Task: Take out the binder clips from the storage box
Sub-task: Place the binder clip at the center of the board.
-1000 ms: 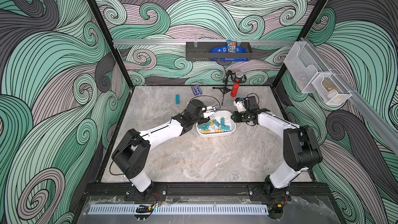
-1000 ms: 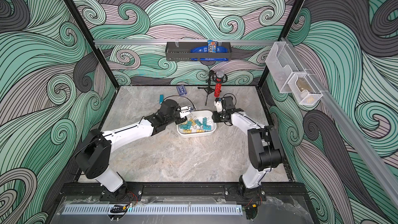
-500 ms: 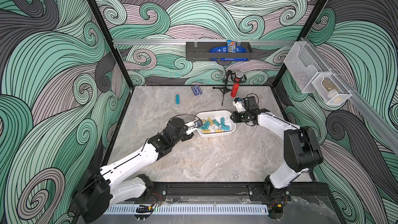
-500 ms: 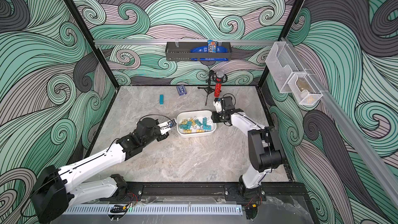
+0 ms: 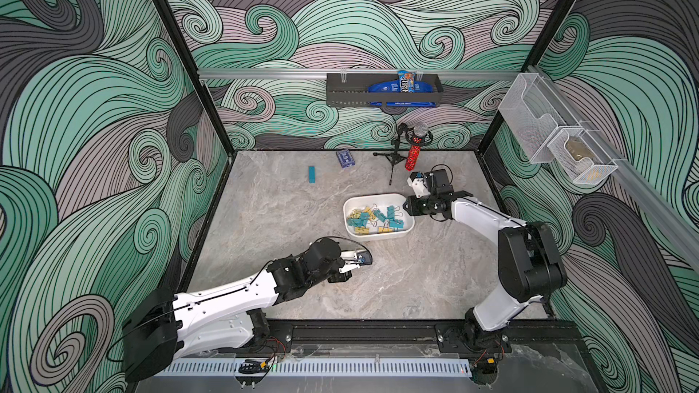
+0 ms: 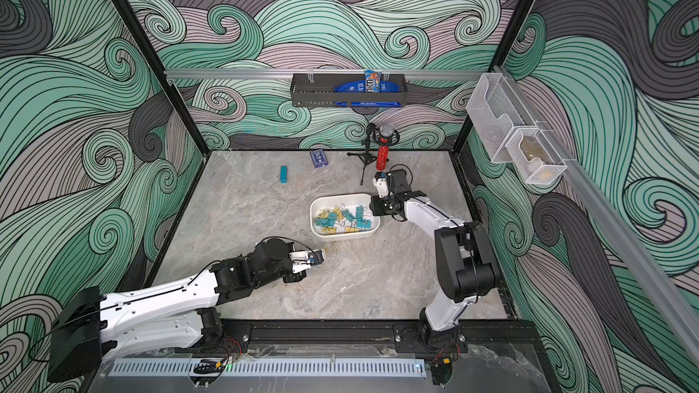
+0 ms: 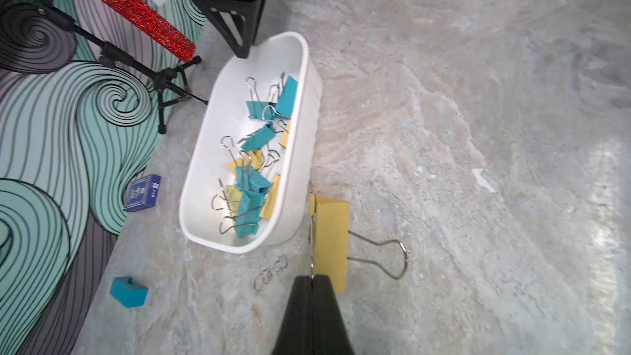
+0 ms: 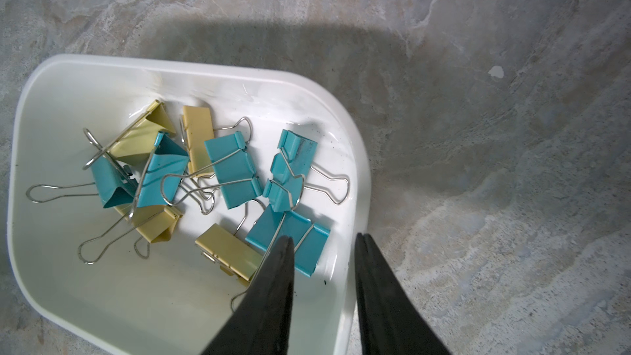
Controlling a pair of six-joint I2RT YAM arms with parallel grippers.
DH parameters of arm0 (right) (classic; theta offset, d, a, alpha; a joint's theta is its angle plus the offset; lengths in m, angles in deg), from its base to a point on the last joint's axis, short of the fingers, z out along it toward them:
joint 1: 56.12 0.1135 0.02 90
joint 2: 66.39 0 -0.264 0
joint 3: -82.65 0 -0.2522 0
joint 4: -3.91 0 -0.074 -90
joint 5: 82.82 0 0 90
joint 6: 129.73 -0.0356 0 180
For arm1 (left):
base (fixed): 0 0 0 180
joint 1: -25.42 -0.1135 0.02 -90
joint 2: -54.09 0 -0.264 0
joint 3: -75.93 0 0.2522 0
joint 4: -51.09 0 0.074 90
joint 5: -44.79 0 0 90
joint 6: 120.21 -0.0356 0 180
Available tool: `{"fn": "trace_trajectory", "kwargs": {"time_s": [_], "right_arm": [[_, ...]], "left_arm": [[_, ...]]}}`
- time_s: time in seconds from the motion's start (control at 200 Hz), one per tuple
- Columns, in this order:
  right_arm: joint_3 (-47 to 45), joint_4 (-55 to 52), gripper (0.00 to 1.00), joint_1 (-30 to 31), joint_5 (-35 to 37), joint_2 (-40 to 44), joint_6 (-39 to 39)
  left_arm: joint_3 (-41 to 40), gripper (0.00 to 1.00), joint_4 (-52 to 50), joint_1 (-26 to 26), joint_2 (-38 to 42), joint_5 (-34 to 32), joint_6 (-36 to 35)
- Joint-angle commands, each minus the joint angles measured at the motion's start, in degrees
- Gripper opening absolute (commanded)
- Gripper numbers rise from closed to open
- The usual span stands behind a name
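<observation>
Pinching yellow clip [image 7: 329, 240] by wire, L tool [image 7: 311, 279] holds it just outside storage box [image 7: 309, 124]; R tool [image 8: 324, 238] clamps box wall.

Bright, even overhead light cast a broad soft shadow on the marble tabletop [image 8: 512, 165] and storage box [image 8: 102, 76] rim just beyond the right pincer [image 8: 324, 237], a pale glare streak lay well off to one side of the left pincer [image 7: 311, 276], and both pincers blurred close to the lens, the wrist views bowing at their edges.
</observation>
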Motion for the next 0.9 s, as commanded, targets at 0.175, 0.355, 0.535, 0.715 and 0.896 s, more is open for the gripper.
{"fn": "trace_trajectory", "kwargs": {"time_s": [0.175, 0.355, 0.535, 0.715, 0.896], "right_arm": [[-0.1, 0.2, 0.33, 0.2, -0.3, -0.7, 0.8], [0.0, 0.2, 0.33, 0.2, -0.2, -1.1, 0.8], [-0.2, 0.2, 0.33, 0.1, 0.6, -1.0, 0.9], [-0.1, 0.0, 0.33, -0.3, 0.7, -1.4, 0.8], [0.0, 0.1, 0.33, -0.6, 0.7, -1.9, 0.9]], "left_arm": [[3.4, 0.0, 5.1, 2.1, -11.2, -2.8, 3.0], [7.8, 0.0, 5.6, 2.9, -17.9, -4.1, 1.6], [10.0, 0.0, 10.7, 3.1, -22.5, -2.6, -0.9], [16.1, 0.0, 8.7, 3.5, -28.8, -1.2, -2.3], [18.7, 0.0, 9.7, 3.6, -32.1, 1.1, -3.9]]}}
